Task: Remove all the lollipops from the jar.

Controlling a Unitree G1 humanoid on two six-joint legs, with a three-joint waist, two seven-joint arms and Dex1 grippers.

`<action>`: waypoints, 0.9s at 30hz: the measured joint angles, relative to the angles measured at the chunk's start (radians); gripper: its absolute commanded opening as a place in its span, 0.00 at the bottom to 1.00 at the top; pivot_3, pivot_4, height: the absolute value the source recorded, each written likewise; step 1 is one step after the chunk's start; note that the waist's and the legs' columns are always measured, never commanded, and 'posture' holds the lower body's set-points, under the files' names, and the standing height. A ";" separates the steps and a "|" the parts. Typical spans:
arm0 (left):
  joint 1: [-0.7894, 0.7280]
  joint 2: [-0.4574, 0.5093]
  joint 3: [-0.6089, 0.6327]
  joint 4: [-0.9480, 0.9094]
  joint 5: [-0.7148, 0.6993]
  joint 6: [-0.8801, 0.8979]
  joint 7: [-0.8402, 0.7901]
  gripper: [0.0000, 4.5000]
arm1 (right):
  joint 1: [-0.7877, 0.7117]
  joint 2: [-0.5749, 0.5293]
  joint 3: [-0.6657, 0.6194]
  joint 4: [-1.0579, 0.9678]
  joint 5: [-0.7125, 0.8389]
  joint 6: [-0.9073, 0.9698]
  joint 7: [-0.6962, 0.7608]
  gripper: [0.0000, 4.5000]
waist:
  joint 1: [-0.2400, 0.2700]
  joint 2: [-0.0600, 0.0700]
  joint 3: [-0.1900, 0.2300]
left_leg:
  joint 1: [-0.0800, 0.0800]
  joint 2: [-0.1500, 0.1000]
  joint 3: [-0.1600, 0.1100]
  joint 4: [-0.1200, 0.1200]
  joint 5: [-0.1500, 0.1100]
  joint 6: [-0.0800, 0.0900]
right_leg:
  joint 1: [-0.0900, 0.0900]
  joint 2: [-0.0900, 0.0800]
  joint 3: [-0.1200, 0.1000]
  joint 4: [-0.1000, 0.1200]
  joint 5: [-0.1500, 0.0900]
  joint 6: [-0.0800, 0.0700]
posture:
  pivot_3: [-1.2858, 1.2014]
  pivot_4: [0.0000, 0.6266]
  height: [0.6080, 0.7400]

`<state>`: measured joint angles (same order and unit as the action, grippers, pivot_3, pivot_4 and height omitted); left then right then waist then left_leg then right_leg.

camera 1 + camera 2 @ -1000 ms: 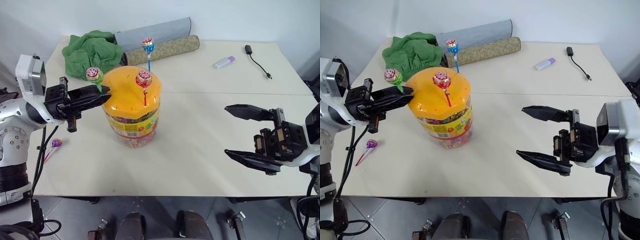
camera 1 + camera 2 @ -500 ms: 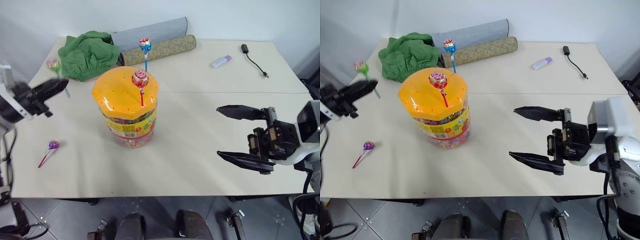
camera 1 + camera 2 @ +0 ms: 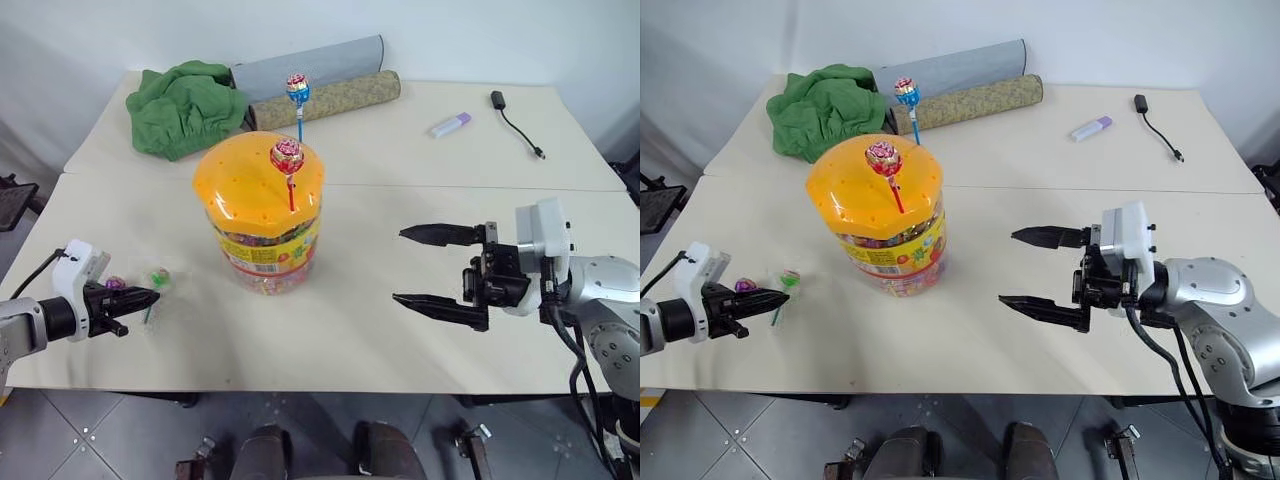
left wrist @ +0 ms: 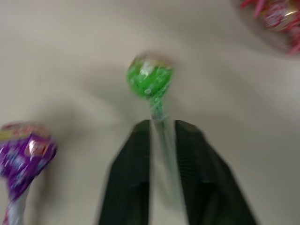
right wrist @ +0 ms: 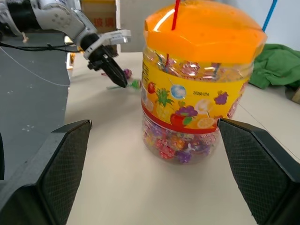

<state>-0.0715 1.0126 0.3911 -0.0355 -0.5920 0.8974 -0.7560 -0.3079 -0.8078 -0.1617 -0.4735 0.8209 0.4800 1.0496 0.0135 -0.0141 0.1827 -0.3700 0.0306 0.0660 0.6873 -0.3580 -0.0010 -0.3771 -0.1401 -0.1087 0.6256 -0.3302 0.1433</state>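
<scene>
Left wrist view smeared: green lollipop (image 4: 150, 80) soft-edged, its stick between the left gripper (image 4: 162, 127) fingers; contact not readable. Purple lollipop (image 4: 23, 154) cut by the frame edge. Jar (image 4: 274, 21) cropped to a corner. Right wrist view: both sticks cut off. Lollipops by the left gripper too small for wrapper detail in head views

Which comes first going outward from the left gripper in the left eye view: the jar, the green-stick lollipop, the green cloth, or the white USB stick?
1. green-stick lollipop, on the table right at the left gripper fingers.
2. jar, mid-table toward the robot's left.
3. green cloth, at the far left corner.
4. white USB stick, far right side.
</scene>
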 measured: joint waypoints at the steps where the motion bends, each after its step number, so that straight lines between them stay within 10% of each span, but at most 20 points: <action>1: 0.002 0.000 0.006 -0.001 0.002 -0.006 -0.002 0.48 | -0.004 0.001 0.000 0.001 0.005 0.002 0.006 1.00 | 0.000 0.000 0.000 | 0.000 0.000 0.000 0.000 0.000 0.000 | 0.000 0.000 0.000 0.000 0.000 0.000 | 0.52 0.24 1.00; 4: 0.009 -0.021 0.063 -0.005 -0.005 -0.092 -0.059 0.67 | -0.050 0.037 0.010 0.003 0.037 0.012 0.007 1.00 | -0.001 0.000 0.000 | 0.000 0.000 0.000 0.000 0.000 0.000 | 0.000 0.000 0.000 0.000 0.000 0.000 | 0.52 0.24 1.00; 12: 0.029 -0.135 0.289 0.069 -0.146 -0.378 -0.405 0.67 | -0.340 0.190 0.149 0.059 0.058 0.128 -0.129 1.00 | -0.023 0.001 0.000 | 0.000 0.001 0.002 -0.001 0.000 -0.001 | -0.002 0.001 -0.001 0.001 0.000 -0.001 | 0.52 0.24 1.00; 20: 0.018 -0.222 0.353 -0.112 -0.403 -0.308 -0.411 0.67 | -0.552 0.399 0.297 0.184 -0.085 0.176 -0.294 1.00 | -0.024 0.000 0.000 | -0.001 0.000 -0.003 0.000 0.000 -0.001 | -0.001 -0.002 -0.002 0.003 0.000 0.000 | 0.52 0.24 1.00; 27: -0.023 -0.235 0.336 -0.198 -0.470 -0.299 -0.341 0.68 | -0.556 0.440 0.309 0.215 -0.111 0.174 -0.271 0.58 | -0.040 0.000 0.000 | -0.001 -0.001 -0.003 0.000 0.000 -0.001 | -0.001 -0.001 -0.003 0.003 0.000 0.000 | 0.52 0.24 1.00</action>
<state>-0.0950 0.7775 0.7276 -0.2330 -1.0620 0.5986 -1.0971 -0.8639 -0.3677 0.1473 -0.2590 0.7100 0.6536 0.7791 -0.0261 -0.0137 0.1829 -0.3706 0.0300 0.0630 0.6870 -0.3580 -0.0018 -0.3781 -0.1411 -0.1112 0.6281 -0.3304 0.1429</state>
